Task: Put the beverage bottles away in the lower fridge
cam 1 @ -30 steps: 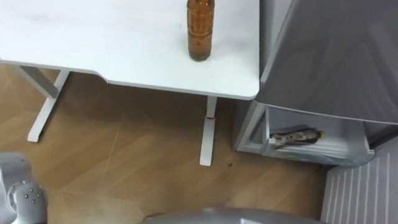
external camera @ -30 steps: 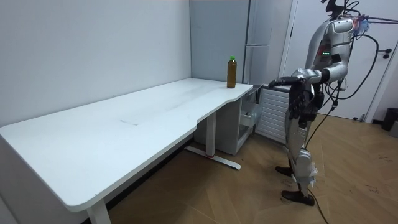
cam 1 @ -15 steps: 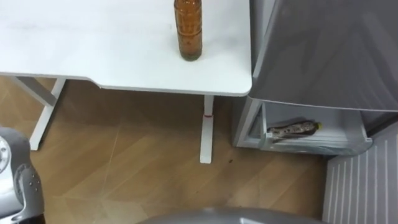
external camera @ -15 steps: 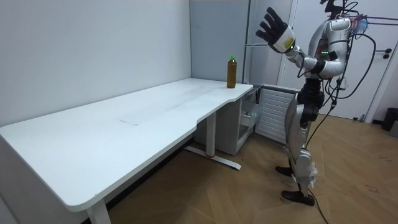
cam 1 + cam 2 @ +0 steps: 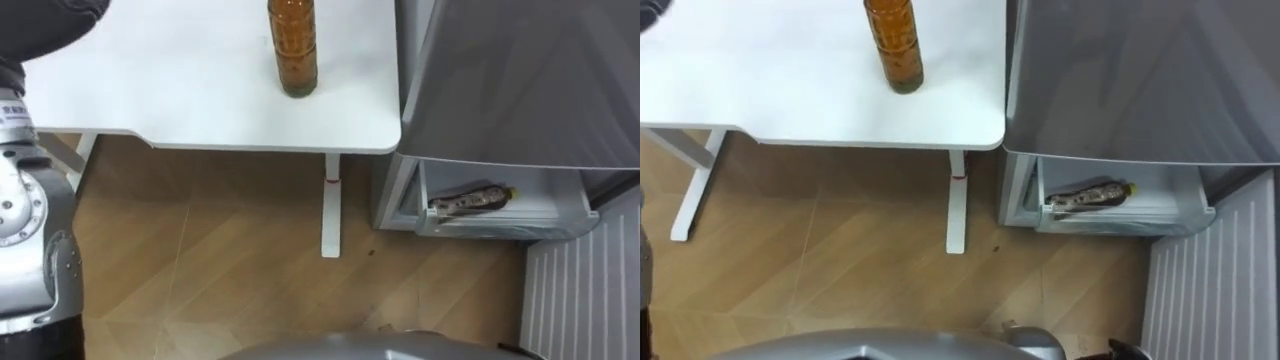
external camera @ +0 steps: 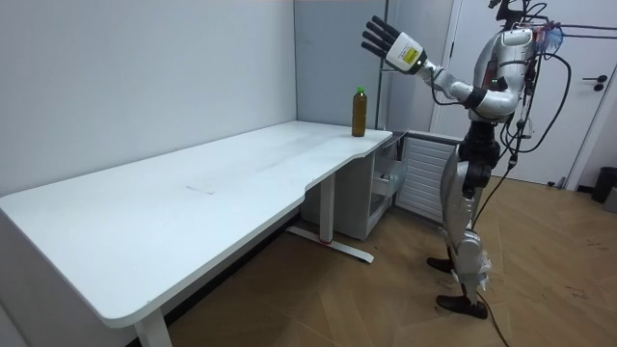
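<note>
An amber drink bottle [image 5: 292, 50] with a green cap [image 6: 359, 92] stands upright near the white table's [image 5: 150, 90] right end, close to the fridge. A second bottle [image 5: 470, 200] lies on its side in the open lower fridge compartment [image 5: 500, 228]. My left hand [image 6: 384, 39] is raised high with fingers spread, open, above and to the room view's right of the standing bottle, not touching it. Its forearm [image 5: 30, 220] rises along the left edge of the left eye view. I stand on the wood floor in front of the fridge.
The grey upper fridge body [image 5: 520, 80] sits above the open compartment. The lower door's white ribbed inside [image 5: 585, 300] stands at the right. A white table leg [image 5: 330, 205] stands between the floor space and the fridge.
My left arm has swung up from waist height to high over the table's end, moving towards the standing bottle. The bottles have not moved.
</note>
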